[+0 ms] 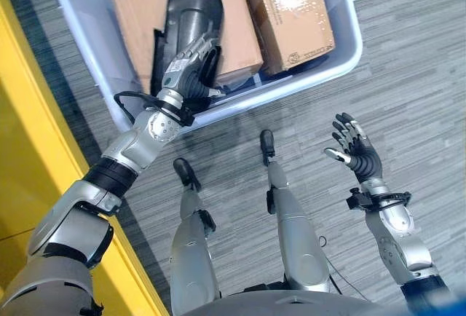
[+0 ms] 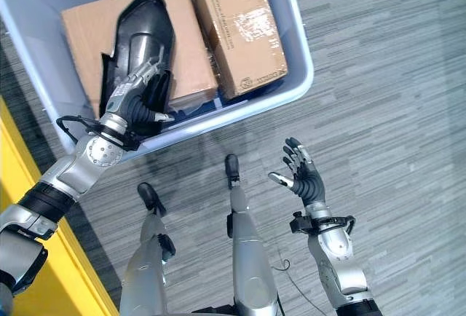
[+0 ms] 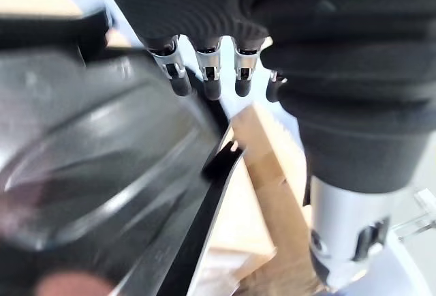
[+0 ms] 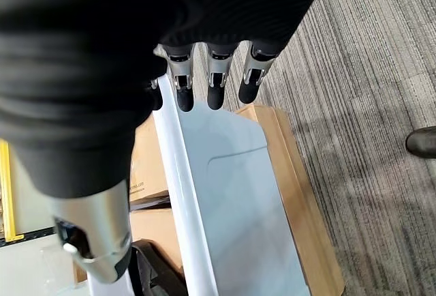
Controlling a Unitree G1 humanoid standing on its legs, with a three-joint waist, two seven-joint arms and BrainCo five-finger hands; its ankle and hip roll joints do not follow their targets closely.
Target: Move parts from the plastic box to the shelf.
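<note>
With the black moulded part (image 1: 191,21) lying on the cardboard boxes (image 1: 287,14) inside the plastic box (image 1: 342,61), the left hand (image 1: 191,70), fingers loosely spread over its near end, should close firmly before lifting, while the right hand (image 1: 354,146) waits spread outside the plastic box.

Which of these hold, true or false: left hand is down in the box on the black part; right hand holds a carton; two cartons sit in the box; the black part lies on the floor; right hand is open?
1. The left hand is in the box on the black part. True.
2. The right hand holds a carton. False: it hangs over the floor outside the box, holding nothing.
3. Two cartons sit in the box. True: a large carton and a small carton.
4. The black part lies on the floor. False: it lies on the large carton in the box.
5. The right hand is open. True.
</note>
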